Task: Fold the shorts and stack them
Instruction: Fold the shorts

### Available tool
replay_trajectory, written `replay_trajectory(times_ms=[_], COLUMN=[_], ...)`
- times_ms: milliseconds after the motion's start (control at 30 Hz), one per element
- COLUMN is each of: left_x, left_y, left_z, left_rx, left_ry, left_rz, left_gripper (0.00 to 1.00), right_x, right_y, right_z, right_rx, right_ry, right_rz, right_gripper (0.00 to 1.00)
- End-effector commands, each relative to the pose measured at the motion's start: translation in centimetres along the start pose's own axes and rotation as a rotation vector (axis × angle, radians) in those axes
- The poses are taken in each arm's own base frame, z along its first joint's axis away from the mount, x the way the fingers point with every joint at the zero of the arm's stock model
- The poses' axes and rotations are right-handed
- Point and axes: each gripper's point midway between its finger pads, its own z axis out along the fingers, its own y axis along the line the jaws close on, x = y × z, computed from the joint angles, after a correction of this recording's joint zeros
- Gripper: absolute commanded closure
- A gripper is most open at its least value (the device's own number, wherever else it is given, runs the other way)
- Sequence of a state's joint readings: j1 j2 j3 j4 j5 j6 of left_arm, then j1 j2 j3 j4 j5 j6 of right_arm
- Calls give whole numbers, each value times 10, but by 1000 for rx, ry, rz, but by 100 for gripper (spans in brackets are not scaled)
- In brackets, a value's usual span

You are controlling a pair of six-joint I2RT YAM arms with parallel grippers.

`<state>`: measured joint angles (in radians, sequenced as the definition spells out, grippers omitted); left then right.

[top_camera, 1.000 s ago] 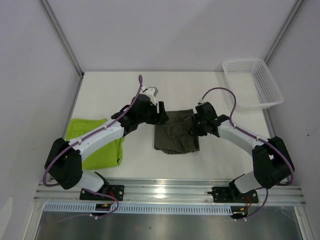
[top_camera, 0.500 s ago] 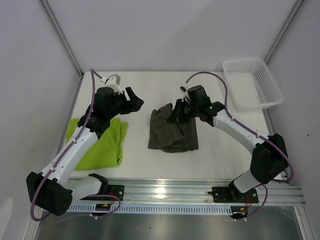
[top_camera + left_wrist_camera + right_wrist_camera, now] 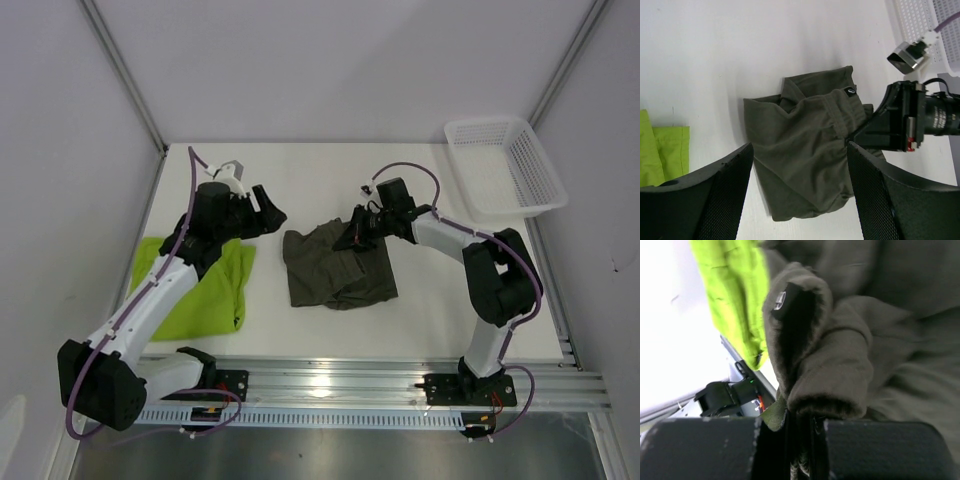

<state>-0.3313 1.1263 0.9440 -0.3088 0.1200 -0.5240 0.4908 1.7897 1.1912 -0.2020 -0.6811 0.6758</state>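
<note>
Right tool (image 3: 352,237) pinches upper edge of olive-grey shorts (image 3: 335,275), mid-desk (image 3: 300,170). Left tool (image 3: 270,205) wide, empty, hovers beside lime shorts (image 3: 218,290). Best: carry pinched edge low, lay fold square, avoid bunching.

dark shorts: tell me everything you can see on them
The olive shorts are soft, matte, dark olive-grey cloth, roughly folded and rumpled, lying mid-table. A small logo tag shows near their far edge. The right gripper is shut on a bunched fold at their far right edge. The left gripper is open and clear of them. The green shorts lie apart, to the left.
</note>
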Motion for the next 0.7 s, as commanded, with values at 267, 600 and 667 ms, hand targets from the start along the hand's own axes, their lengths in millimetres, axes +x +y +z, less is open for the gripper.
replay_trajectory(times_ms=[267, 600, 667], left_x=[8, 23, 25], left_y=[-3, -28, -37], left_z=[19, 41, 49], left_rx=[40, 103, 134], left_ry=[24, 58, 60], left_rz=[17, 84, 104], left_gripper=[23, 23, 23], right_x=[-17, -23, -25], right_y=[-39, -59, -55], right_z=[-4, -19, -22], right_rx=[78, 98, 87], right_ry=[-6, -18, -25], right_rz=[-39, -53, -56], right_gripper=[100, 98, 98])
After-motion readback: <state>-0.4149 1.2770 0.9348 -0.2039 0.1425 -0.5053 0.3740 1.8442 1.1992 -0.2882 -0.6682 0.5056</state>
